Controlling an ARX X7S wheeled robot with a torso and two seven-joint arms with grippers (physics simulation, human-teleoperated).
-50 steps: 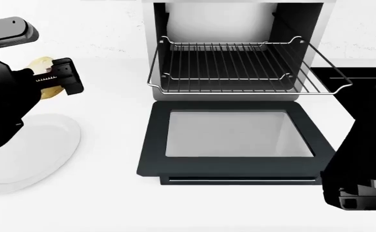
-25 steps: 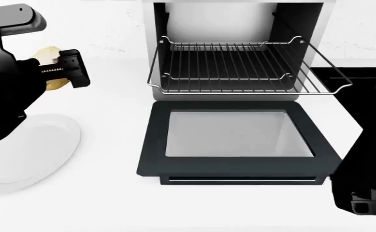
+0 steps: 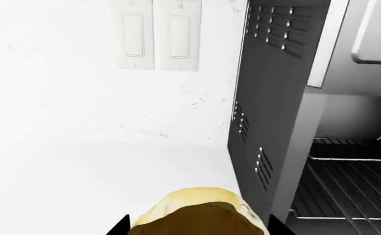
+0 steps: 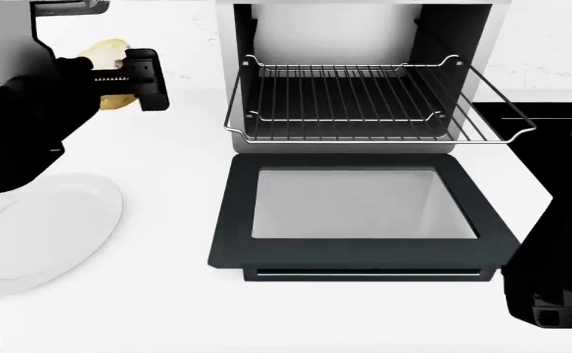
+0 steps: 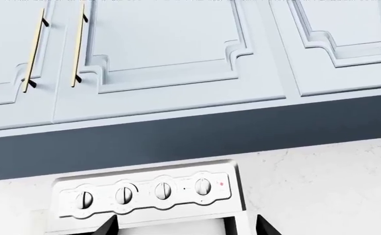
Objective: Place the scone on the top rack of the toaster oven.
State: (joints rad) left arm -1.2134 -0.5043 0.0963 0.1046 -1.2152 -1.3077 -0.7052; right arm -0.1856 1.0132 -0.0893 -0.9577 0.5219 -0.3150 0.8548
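The scone (image 4: 109, 53), a small rounded pale-yellow baked lump, sits clamped between the black fingers (image 4: 145, 79) of the left arm, lifted clear of the white worktop (image 4: 173, 191). Everything turns on one relation: the boxy silver-sided toaster oven (image 4: 482, 73) stands to the right of those fingers, its black-framed glass door (image 4: 355, 213) dropped flat toward the robot, and the silver wire top rack (image 4: 359, 103) is pulled partway out over that door. From the fingers, the rack's near-left corner lies well off to the right and at roughly the same height, so the move ahead is, in my judgement, mostly a sideways carry with a little lowering at the end.

In the left wrist view the oven's dark vented side wall (image 3: 269, 98) rises just beside the scone (image 3: 200, 215), between it and the rack bars (image 3: 347, 181); the fingers have to come around the front of that wall, not through it.

The round white plate (image 4: 41, 228) lies below and nearer the robot than the fingers.

The scone is lumpy and nearly round, with no clear long axis and no pointing end that I can make out, so its orientation on the rack should hardly matter.

The left arm is plainly the nearer. The right arm's black body (image 4: 551, 272) hangs low, beyond the door's right edge; its fingers are apart.
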